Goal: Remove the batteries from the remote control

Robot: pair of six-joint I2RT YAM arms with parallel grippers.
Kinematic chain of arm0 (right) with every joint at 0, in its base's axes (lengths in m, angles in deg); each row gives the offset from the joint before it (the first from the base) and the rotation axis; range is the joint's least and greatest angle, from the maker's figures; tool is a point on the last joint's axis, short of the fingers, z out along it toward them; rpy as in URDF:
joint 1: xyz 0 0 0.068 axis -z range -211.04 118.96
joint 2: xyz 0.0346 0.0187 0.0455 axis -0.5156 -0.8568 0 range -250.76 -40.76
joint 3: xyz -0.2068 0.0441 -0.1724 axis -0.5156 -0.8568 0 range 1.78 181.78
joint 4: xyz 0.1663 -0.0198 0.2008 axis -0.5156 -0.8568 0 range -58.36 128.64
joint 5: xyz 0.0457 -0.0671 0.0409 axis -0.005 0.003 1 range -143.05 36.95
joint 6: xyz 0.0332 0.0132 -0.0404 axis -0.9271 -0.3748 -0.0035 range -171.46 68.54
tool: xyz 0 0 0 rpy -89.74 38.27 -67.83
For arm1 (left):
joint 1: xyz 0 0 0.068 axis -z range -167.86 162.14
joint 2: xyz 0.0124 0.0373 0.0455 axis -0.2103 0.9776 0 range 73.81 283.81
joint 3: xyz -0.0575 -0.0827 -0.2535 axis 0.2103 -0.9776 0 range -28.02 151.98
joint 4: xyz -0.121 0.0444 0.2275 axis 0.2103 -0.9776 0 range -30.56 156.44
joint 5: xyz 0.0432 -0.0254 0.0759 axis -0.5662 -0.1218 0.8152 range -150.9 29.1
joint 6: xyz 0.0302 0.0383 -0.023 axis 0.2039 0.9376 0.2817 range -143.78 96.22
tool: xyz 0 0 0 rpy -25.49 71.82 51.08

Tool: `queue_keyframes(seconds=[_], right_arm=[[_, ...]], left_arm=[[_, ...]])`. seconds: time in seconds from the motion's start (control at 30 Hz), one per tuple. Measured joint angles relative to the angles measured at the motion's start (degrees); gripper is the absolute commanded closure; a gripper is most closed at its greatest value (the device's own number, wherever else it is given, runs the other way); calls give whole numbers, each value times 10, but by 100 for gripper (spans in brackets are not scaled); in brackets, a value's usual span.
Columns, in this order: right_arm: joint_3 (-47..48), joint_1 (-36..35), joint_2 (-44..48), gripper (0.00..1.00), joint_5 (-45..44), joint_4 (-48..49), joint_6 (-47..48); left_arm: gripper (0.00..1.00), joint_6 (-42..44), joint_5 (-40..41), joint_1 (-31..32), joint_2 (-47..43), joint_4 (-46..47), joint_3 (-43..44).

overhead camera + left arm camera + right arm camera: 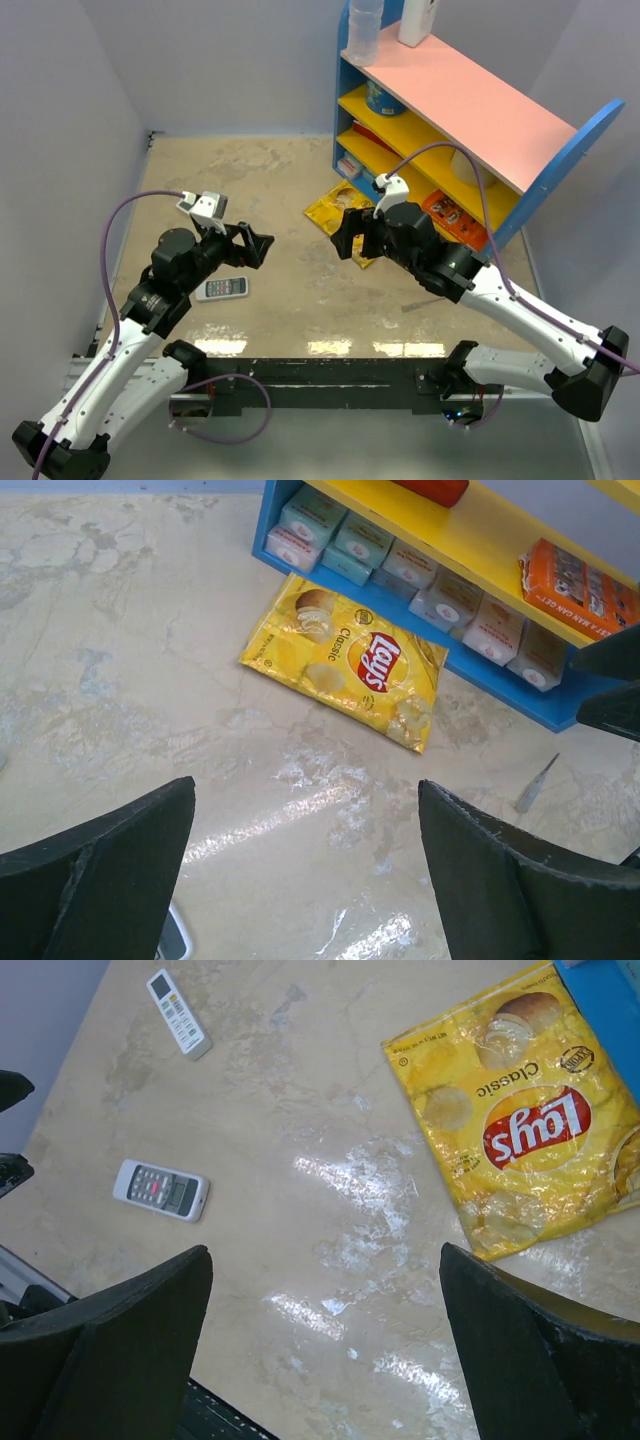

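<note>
Lying face-up, the remote control [221, 288] sits below the left pincer [258, 251].

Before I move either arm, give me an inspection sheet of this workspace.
Surface: beige marbled table, glossy, with glare patches.
Job's things: remote control lies flat, buttons up, near the left arm; batteries: nothing seen.
Clutter: Lay's bag lies flat by the shelf; narrower white remote; thin grey stick.
Grippers: left gripper and right gripper hang above the table, fingers open, holding nothing.
Cables: a purple cable loops along each arm.
Surroundings: blue, yellow and pink shelf at the far right, stocked; pale walls around.
</note>
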Motion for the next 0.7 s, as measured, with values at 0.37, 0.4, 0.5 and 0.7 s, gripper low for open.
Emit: queue_keyframes(seconds=[0.37, 0.4, 0.5, 0.7], right_arm=[[0, 0, 9, 2, -6, -1, 2], [0, 0, 9, 2, -9, -2, 4], [0, 0, 12, 3, -18, -6, 11], [-9, 0, 38, 7, -9, -2, 21]], left_arm=[[5, -28, 96, 0, 15, -16, 5], [5, -36, 124, 0, 25, -28, 13], [5, -58, 207, -7, 84, -75, 62], [10, -75, 278, -114, 243, -118, 185]])
